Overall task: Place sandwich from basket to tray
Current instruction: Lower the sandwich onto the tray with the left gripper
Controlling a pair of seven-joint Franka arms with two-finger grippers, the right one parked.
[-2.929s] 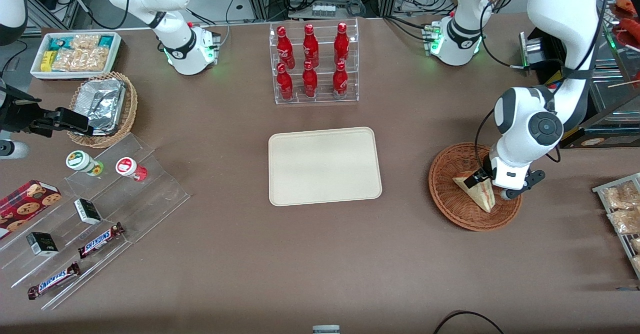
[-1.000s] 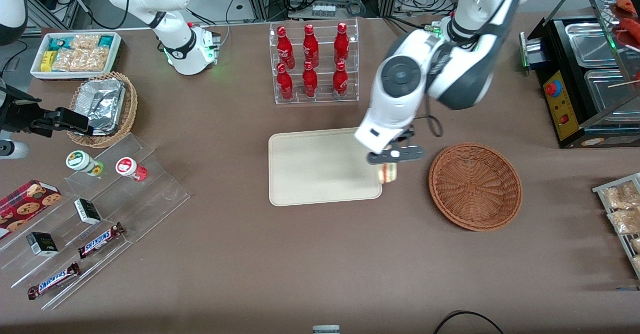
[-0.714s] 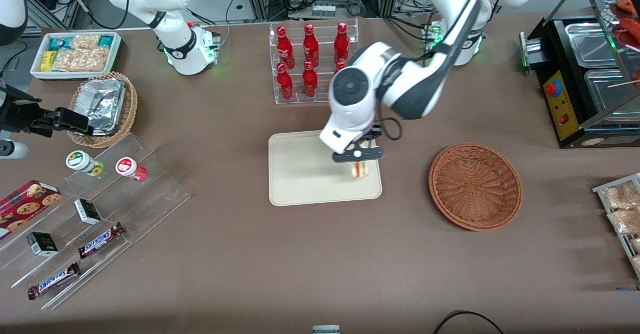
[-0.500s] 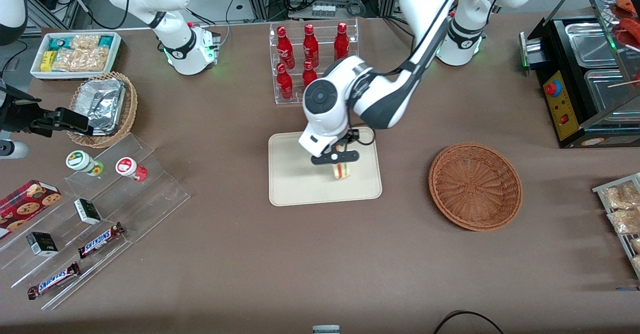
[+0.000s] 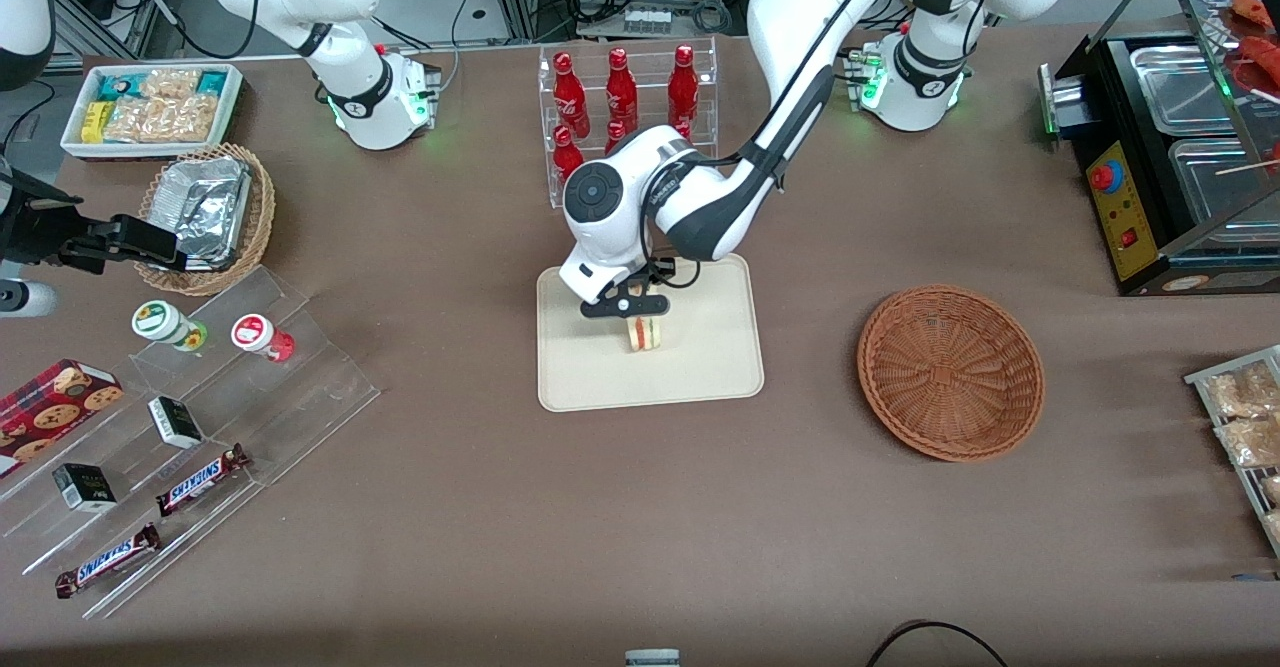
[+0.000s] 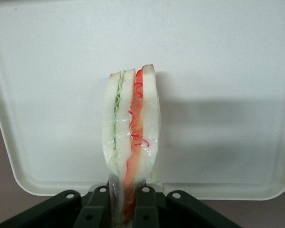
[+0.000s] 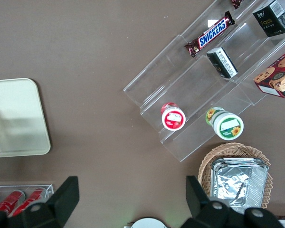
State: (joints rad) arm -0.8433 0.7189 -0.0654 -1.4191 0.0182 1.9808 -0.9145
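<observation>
My left gripper (image 5: 630, 308) is shut on the sandwich (image 5: 645, 333), a pale bread wedge in clear wrap with green and red filling. It holds the sandwich edge-up over the middle of the cream tray (image 5: 720, 367). In the left wrist view the sandwich (image 6: 131, 128) is pinched between the two dark fingers (image 6: 145, 209), with the tray (image 6: 228, 61) close below it. I cannot tell whether the sandwich touches the tray. The reddish-brown wicker basket (image 5: 950, 372) lies empty, toward the working arm's end of the table.
A clear rack of red bottles (image 5: 625, 127) stands just past the tray, farther from the front camera, partly covered by the arm. A tan basket with a foil container (image 5: 205, 212), a snack bin (image 5: 150, 107) and clear tiered shelves (image 5: 200, 417) lie toward the parked arm's end.
The gripper lifted the sandwich out of the basket and carried it sideways over the table to above the tray's middle. The basket is now empty.
</observation>
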